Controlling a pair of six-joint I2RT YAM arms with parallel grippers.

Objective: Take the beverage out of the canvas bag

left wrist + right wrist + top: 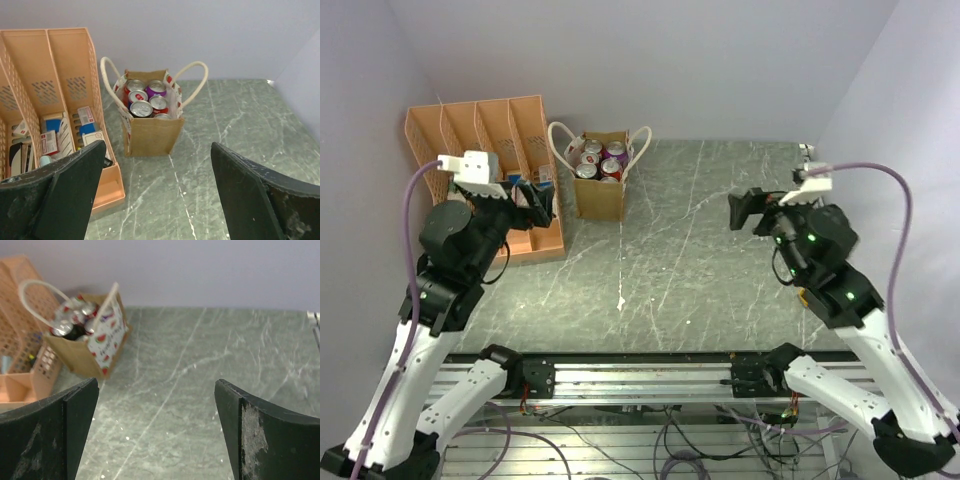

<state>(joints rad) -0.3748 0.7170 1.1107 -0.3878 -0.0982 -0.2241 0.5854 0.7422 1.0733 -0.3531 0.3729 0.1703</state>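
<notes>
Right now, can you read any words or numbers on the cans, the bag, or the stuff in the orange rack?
No text can be read anywhere.
Drink cans: only the tops show, nothing readable.
Canvas bag: watermelon pictures on the outside of its side panel, no words.
Packets in the orange file rack: print too small to read.

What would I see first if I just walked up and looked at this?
Probably the small tan canvas bag at the back of the green marbled table, packed with shiny drink cans whose tops show. Just left of it stands an orange file rack. The left gripper and right gripper hover open and empty, short of the bag.
</notes>
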